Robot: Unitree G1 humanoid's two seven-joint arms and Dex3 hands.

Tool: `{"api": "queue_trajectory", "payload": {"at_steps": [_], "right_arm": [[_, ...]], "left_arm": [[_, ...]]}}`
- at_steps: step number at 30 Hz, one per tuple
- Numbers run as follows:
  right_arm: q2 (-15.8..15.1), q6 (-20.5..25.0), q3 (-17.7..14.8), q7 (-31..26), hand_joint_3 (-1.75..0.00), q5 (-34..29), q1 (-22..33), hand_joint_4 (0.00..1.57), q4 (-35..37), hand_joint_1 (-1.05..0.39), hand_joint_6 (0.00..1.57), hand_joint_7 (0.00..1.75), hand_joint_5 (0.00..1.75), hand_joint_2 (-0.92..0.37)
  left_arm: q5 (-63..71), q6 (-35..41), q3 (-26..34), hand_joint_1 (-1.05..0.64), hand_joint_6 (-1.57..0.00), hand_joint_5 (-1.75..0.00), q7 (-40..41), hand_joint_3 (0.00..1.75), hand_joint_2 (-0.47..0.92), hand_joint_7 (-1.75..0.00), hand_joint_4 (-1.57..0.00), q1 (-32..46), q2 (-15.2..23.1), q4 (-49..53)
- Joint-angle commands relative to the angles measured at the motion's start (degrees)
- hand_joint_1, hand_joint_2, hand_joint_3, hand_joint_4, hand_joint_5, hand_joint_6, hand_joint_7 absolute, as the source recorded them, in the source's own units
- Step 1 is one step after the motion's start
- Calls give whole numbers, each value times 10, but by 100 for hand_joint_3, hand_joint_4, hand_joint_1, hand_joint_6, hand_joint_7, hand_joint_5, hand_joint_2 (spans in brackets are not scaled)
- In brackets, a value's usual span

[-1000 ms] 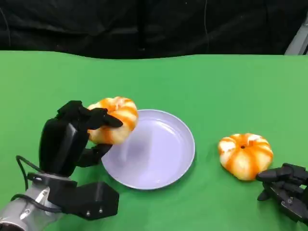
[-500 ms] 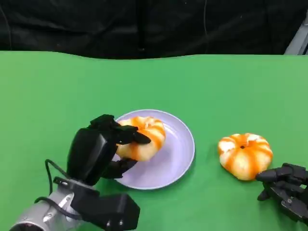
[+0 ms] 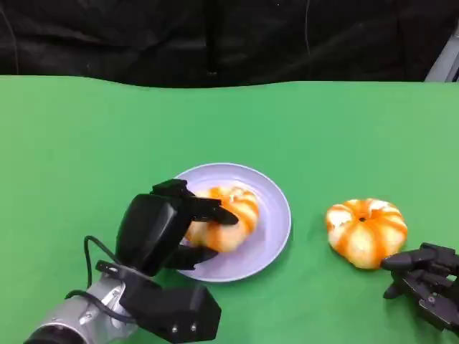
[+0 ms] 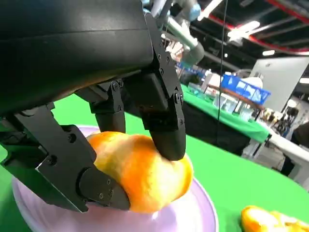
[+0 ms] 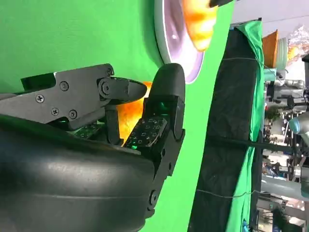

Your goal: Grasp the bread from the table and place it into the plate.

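Bread [image 3: 226, 218]: in the head view, an orange-striped bun sitting over the lavender plate [image 3: 276, 215], gripped by the left hand [image 3: 168, 229].
Second bun [image 3: 366, 231]: on the green table [image 3: 323, 136], right of the plate and apart from it.
Right hand [image 3: 423, 279]: low by the second bun, not touching it, fingers apart, holding nothing.
Left wrist view: fingers [image 4: 164, 125] clamp the bread [image 4: 145, 174] above the plate [image 4: 193, 217].
Right wrist view: fingers [image 5: 161, 111] apart, plate [image 5: 169, 34] beyond them.
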Motion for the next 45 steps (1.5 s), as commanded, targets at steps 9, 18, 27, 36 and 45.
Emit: {"api": "queue_trajectory", "payload": {"at_steps": [9,18,27,36,45], "right_arm": [[-6,-9,-1,-2,-32,5,0,82,-3,-6,106,48,125,-92],[-7,-9,-1,-2,-32,4,1,83,-3,-5,108,48,123,-92],[-9,-11,-1,-2,-33,2,0,82,0,-4,107,46,122,-92],[-8,-4,-1,-3,-33,4,1,82,-3,-3,108,45,123,-92],[-9,-10,1,-10,-32,-4,0,81,1,-4,108,44,123,-92]], "left_arm": [[-19,14,5,0,-120,-108,-62,19,84,-34,-91,-32,-5,38],[-22,37,4,-21,-95,-2,-79,0,90,0,-95,-36,0,36],[-32,51,7,-60,-71,0,-101,16,92,0,-75,-35,2,33],[-70,25,25,-84,-52,0,-164,54,92,0,-65,-28,8,23],[-108,-3,51,-93,-50,-1,-211,70,92,-1,-66,-14,13,3]]}}
